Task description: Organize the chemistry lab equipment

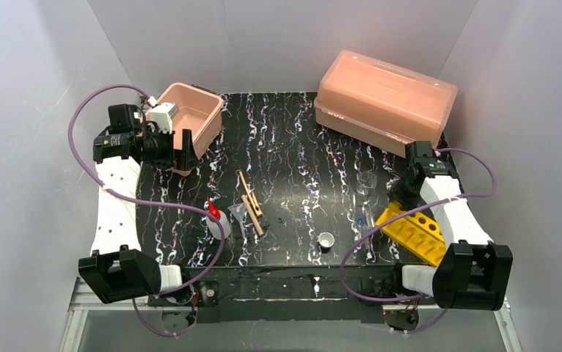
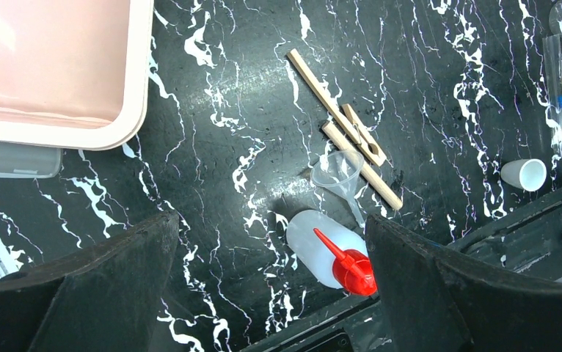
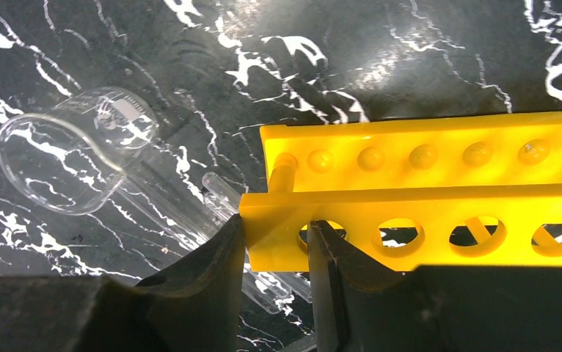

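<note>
Right wrist, yellow holed rack [image 3: 439,202] lying crosswise, end pinched by right pincer [image 3: 276,240], left pincer [image 2: 271,235] spread.

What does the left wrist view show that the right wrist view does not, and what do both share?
Left wrist only: the squeeze bottle, clear funnel, wooden clamps, tiny white cup and a pink tub corner. Right wrist only: the right end effector shut on the end of the yellow rack. Both: the black marbled table, the glass beaker and the clear tubes.
</note>
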Motion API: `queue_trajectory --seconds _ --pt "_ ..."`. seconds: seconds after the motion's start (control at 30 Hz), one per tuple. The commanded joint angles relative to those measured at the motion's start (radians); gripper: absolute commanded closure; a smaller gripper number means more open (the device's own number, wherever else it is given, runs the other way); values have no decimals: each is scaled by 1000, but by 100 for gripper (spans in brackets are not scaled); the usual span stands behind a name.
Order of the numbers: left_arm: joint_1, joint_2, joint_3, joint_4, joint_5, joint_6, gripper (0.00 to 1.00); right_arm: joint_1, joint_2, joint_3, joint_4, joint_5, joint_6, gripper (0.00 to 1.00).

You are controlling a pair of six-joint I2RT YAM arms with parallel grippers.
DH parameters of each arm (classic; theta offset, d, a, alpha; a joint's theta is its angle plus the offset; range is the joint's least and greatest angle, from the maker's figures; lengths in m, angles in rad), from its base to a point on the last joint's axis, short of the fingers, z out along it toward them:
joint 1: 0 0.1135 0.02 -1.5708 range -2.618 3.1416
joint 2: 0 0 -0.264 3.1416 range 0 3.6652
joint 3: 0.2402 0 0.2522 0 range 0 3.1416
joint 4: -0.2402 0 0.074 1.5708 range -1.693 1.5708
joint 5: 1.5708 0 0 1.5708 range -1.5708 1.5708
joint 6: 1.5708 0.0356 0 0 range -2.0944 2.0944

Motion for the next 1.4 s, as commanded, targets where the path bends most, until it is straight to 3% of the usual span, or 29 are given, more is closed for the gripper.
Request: queue_trajectory --seconds 0.0,0.97,1.37 --pt "8 -22 4 -8 3 4 2 56 88 21 40 -107 16 71" --pt "7 -8 -5 -7 -6 32 2 393 327 258 20 -41 251 69" --pt "7 -11 -25 -7 -11 46 2 474 443 446 -37 -10 223 60"
